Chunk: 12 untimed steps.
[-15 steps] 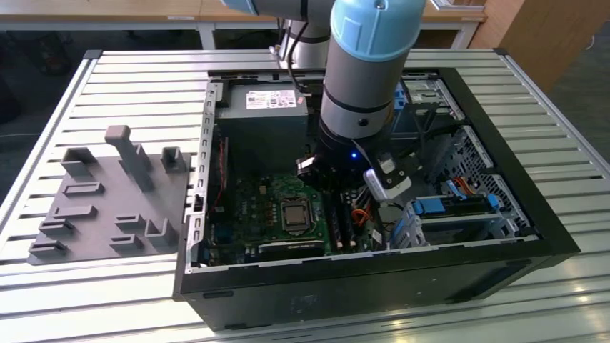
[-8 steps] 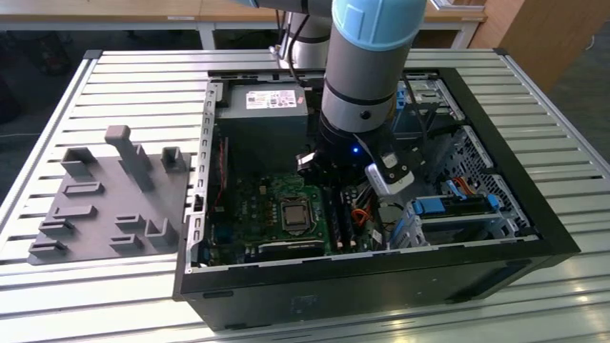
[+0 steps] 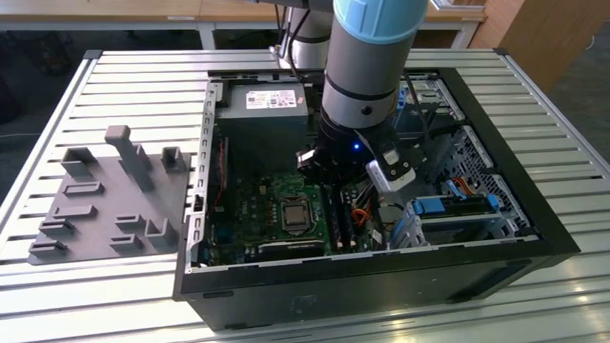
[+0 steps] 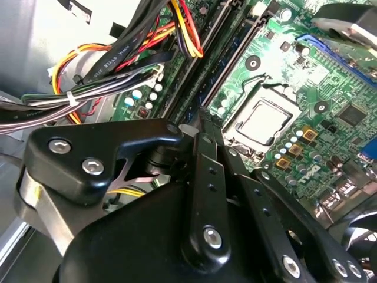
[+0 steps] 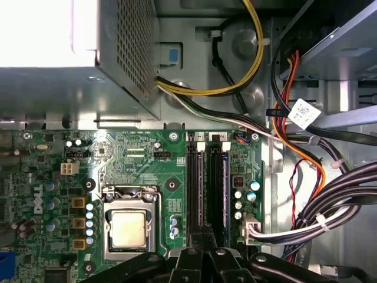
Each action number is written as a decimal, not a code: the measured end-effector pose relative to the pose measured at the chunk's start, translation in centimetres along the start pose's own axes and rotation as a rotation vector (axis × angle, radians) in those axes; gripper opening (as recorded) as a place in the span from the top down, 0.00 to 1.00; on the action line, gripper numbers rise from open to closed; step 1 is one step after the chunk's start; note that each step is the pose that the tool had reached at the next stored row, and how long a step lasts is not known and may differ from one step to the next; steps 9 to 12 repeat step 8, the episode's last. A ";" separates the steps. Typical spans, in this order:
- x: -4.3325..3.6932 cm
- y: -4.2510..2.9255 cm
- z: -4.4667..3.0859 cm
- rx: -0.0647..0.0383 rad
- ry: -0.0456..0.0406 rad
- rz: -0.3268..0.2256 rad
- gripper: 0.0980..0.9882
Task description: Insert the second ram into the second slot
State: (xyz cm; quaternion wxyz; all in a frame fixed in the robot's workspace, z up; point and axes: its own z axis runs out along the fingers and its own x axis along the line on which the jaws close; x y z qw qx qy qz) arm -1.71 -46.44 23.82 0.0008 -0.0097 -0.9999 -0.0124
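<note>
Two memory slots sit side by side on the motherboard, and the second ram stands in the one nearer the cables. My claw hangs right over those slots inside the computer case, fingers drawn together, gripping nothing.

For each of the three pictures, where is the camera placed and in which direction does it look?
Exterior view: above and outside the open black computer case, looking down; the grey-and-blue arm reaches in.
First wrist view: on the wrist, looking straight down at the green motherboard; black gripper at the edge.
Second wrist view: on the wrist, slanted; gripper large.
Both wrist views share the square silver processor socket.
</note>
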 end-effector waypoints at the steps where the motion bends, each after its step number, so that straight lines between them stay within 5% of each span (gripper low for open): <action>1: 0.00 0.00 -0.09 0.000 0.0000 0.000 0.99; 12: 0.00 0.01 -0.35 0.000 -0.0001 0.000 0.99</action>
